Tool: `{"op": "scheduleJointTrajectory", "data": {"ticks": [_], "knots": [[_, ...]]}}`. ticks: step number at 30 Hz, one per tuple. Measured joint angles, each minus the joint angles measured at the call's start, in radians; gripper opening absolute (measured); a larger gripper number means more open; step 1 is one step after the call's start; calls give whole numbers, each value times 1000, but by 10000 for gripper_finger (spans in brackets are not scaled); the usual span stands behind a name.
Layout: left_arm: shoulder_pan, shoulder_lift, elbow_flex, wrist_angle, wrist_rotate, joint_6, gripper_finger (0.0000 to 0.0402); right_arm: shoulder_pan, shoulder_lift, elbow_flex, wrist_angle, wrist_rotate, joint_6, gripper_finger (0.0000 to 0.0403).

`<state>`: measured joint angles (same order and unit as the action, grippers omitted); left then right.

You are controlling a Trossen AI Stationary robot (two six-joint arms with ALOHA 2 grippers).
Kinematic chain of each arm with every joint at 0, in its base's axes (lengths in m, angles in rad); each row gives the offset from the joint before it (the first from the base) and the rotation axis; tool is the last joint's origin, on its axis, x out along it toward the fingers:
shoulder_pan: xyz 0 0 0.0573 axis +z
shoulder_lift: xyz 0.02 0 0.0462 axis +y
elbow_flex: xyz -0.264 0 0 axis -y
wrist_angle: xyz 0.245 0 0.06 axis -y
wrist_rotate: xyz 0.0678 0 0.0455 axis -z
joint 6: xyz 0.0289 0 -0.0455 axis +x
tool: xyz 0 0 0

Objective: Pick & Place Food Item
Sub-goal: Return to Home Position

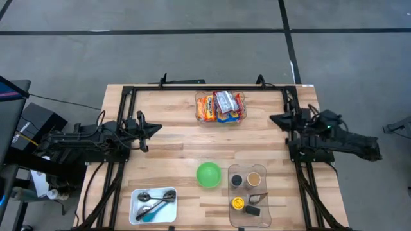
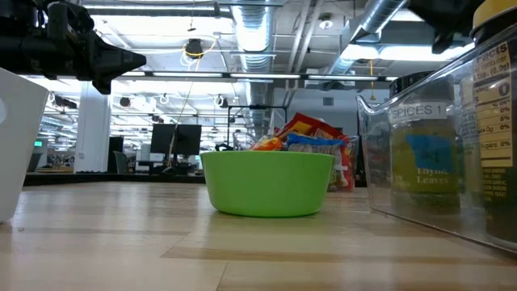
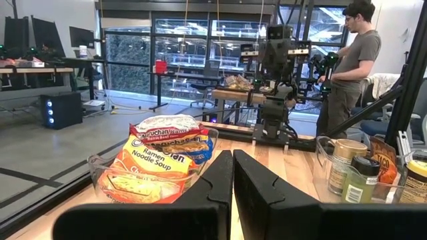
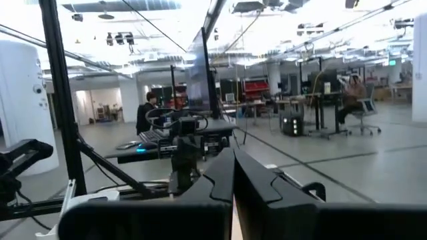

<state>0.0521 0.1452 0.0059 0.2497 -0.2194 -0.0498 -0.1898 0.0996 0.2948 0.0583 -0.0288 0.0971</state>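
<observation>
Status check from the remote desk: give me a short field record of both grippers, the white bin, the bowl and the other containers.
left gripper: shut, empty, over the table's left side
right gripper: shut, empty, over the table's right side
white bin: lower left in the high view, holds spoons
green bowl: upright, looks empty, between the white bin and the spice bin
clear tray: far centre, holds ramen packets
clear spice bin: right of the bowl, holds jars

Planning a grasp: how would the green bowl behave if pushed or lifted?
The green bowl looks like thin plastic, so probably light and apt to slide on the smooth wooden table. Its wide, low shape likely resists tipping. The left gripper and right gripper are shut at the table's sides.
</observation>
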Motion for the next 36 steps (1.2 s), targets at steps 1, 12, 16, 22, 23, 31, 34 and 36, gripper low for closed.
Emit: {"op": "scheduleJointTrajectory", "data": {"ticks": [1, 12, 16, 22, 23, 31, 34, 36], "knots": [[0, 0, 0, 0, 0, 0, 7, 0, 9, -22, 29, 0, 0, 0], [0, 0, 0, -1, 0, 0, 7, 0, 44, -175, 185, 2, -3, 0], [0, 0, 0, -1, 0, 0, 7, 0, 43, -208, 186, 2, -2, 0], [0, 0, 0, -2, 0, 0, 7, 0, 43, -261, 184, 2, -19, 0], [0, 0, 0, -2, 0, 0, 7, 0, 43, -269, 183, 2, -19, 0], [0, 0, 0, -2, 0, 0, 7, 0, 44, -285, 83, 2, -49, 0], [0, 0, 0, -2, 0, 0, 7, 0, 44, -285, 50, 2, -89, 0], [0, 0, 0, -2, 0, 0, 7, 0, 44, -285, 31, 3, -99, 0]]}}
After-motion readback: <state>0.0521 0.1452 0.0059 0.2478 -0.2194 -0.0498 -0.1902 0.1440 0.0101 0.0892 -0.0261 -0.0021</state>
